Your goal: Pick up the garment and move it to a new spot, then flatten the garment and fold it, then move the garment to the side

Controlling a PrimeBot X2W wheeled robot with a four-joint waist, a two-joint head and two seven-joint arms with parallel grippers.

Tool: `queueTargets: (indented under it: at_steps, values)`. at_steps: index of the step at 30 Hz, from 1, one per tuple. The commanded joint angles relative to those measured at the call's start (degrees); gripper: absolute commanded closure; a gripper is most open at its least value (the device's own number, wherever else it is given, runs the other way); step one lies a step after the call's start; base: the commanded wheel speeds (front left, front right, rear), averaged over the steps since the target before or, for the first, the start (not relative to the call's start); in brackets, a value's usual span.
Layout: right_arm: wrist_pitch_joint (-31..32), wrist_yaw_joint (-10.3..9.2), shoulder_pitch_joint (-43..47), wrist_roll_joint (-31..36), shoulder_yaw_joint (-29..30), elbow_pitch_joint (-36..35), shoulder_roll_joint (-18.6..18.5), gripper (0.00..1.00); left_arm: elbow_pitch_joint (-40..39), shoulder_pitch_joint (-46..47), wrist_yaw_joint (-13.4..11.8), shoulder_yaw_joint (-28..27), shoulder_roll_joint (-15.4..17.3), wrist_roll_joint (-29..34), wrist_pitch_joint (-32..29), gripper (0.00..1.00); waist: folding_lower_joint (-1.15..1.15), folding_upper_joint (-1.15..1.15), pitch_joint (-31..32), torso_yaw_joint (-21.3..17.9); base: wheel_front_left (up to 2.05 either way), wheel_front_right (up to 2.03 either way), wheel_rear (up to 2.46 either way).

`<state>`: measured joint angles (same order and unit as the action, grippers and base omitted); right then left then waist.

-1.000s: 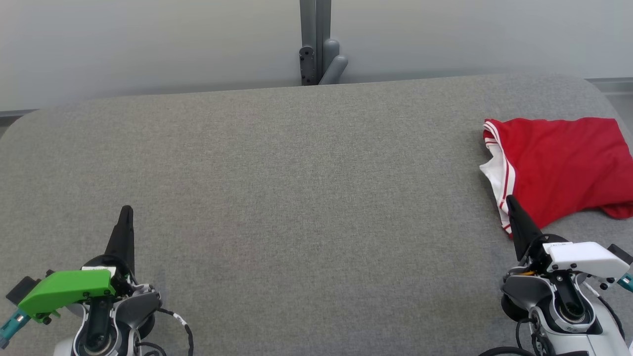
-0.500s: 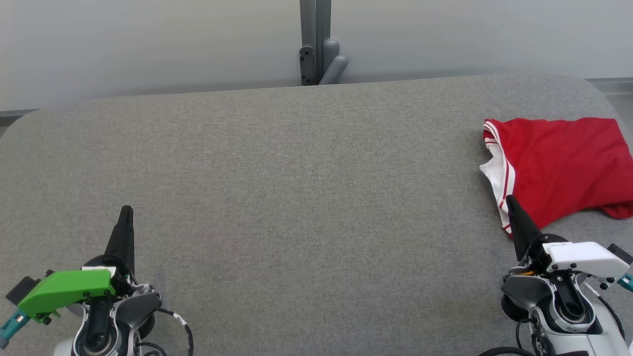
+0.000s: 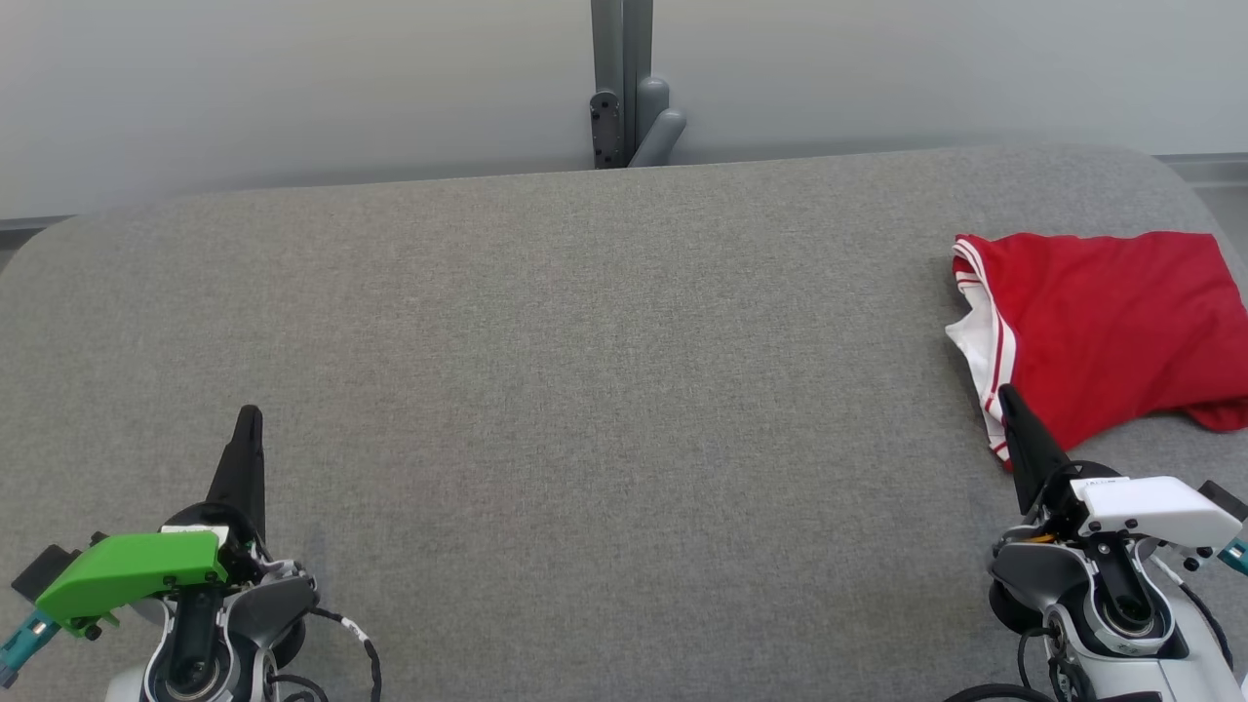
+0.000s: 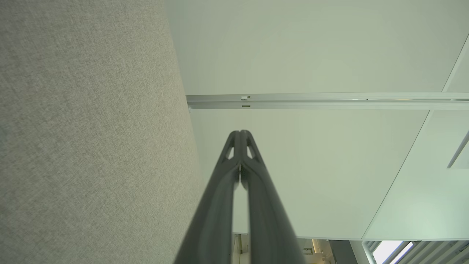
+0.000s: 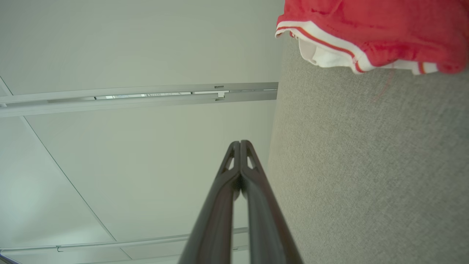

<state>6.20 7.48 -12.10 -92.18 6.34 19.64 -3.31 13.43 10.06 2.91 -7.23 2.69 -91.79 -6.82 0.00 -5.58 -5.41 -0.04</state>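
Nothing has moved since a second ago. The left gripper (image 3: 251,417), low on the left, has its two fingers pressed together on nothing, and so does the right gripper (image 3: 1006,395). In the head view, the right gripper's tip overlaps the near white-trimmed edge of the folded red garment (image 3: 1111,312). The garment lies at the far right of the grey table (image 3: 585,370). A grey post (image 3: 622,78) stands behind the table's far edge.
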Motion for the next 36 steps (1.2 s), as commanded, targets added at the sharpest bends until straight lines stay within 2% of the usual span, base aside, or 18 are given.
queueTargets:
  at_steps: [1,36]
  values:
    - [-0.1,0.02,-0.3,-0.5,-0.1,0.1,-0.4,1.0,0.0,0.7,-0.3,-0.1,0.4,-0.1,-0.1,1.0,0.0,0.0,0.0,0.0,0.0,0.0,0.0]
    - [-0.5,0.02,-0.3,-0.9,-0.6,0.1,-0.6,1.0,0.0,0.7,-0.3,-0.1,0.4,0.0,-0.1,1.0,0.0,0.0,0.0,0.0,0.0,0.0,0.0]
